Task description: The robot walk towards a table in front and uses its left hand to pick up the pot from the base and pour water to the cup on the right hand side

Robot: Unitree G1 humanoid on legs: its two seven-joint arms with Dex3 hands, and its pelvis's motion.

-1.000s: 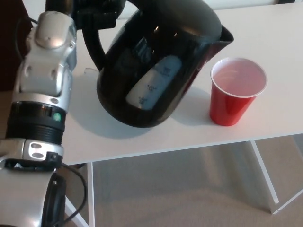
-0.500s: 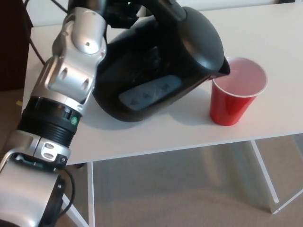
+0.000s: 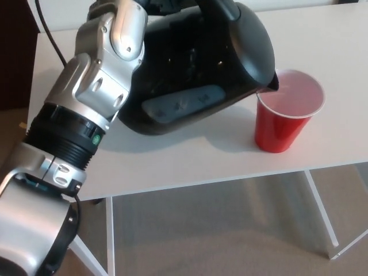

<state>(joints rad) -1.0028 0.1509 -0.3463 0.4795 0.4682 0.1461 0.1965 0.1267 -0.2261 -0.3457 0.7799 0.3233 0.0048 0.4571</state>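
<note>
the left hand is mostly cut off at the top edge, so i cannot tell its grip, though the black pot hangs tilted from that arm. its spout sits at the rim of the red cup, at the cup's 10 o'clock. tip slowly, keeping the spout over the opening. the white table around shows nothing in the way.
</note>
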